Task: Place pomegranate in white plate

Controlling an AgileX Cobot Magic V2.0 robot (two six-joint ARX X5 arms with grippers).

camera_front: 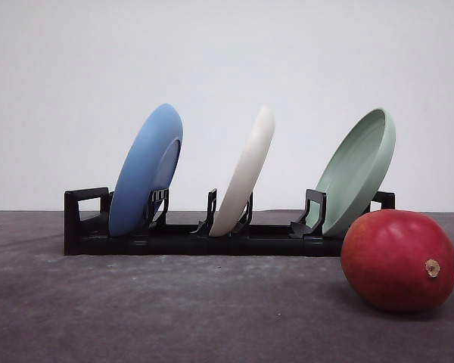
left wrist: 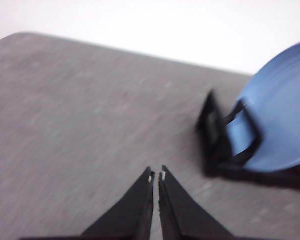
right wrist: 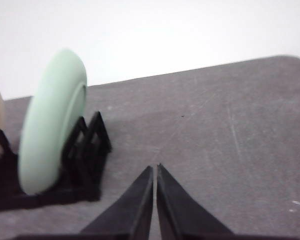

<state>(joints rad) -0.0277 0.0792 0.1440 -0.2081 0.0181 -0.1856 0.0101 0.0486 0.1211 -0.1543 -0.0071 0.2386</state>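
The glossy red pomegranate (camera_front: 398, 259) lies on the grey table at the front right, its tan stem nub facing me. Behind it, a black rack (camera_front: 189, 238) holds the white plate (camera_front: 244, 172) on edge in its middle slot, leaning to the right. My left gripper (left wrist: 156, 175) is shut over bare table, short of the rack's left end. Over bare table to the right of the rack's right end, my right gripper (right wrist: 154, 169) is also shut, with nothing held.
A blue plate (camera_front: 145, 170) (left wrist: 280, 120) stands in the rack's left slot and a pale green plate (camera_front: 357, 170) (right wrist: 51, 120) in the right slot, just behind the fruit. The table surface (camera_front: 136, 310) spreads in front of the rack. A white wall is behind.
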